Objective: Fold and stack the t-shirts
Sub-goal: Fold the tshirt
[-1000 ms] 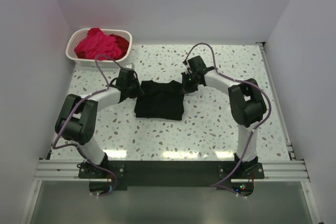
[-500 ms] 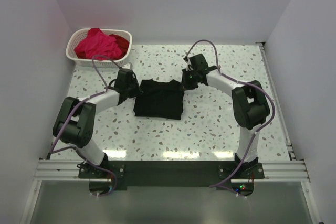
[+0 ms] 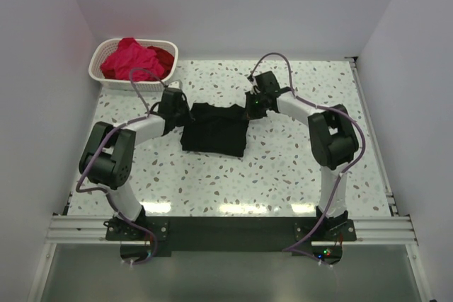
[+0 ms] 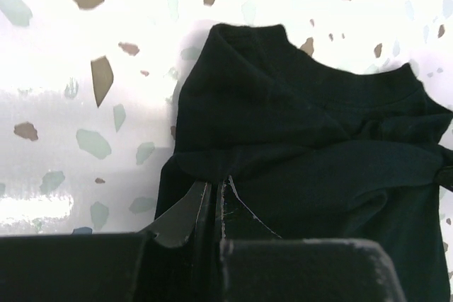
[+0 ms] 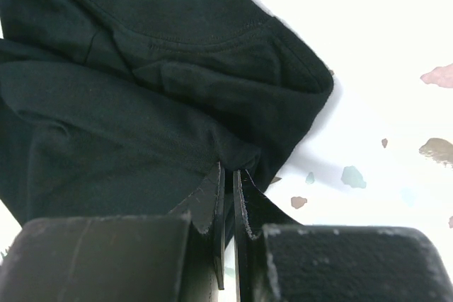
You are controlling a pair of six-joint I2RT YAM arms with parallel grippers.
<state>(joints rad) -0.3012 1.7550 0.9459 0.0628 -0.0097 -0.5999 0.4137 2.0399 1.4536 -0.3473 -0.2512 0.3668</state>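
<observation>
Two t-shirts [image 3: 132,59] in basket [image 3: 113,83], black t-shirt [image 3: 214,132] outside

You have the folded t-shirt [image 3: 214,134] in the middle of the bench [image 3: 297,167], the left gripper [image 3: 190,113] at its far left corner, the right gripper [image 3: 248,110] at its far right. The basket [image 3: 96,69], at the far left corner, holds the other t-shirts [image 3: 131,58].

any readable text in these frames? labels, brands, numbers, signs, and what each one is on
None can be read in any view.
black t-shirt: plain, no print or tag showing.
basket: no label visible.
lights at the right arm's base: small lit dots only, no lettering legible.
</observation>
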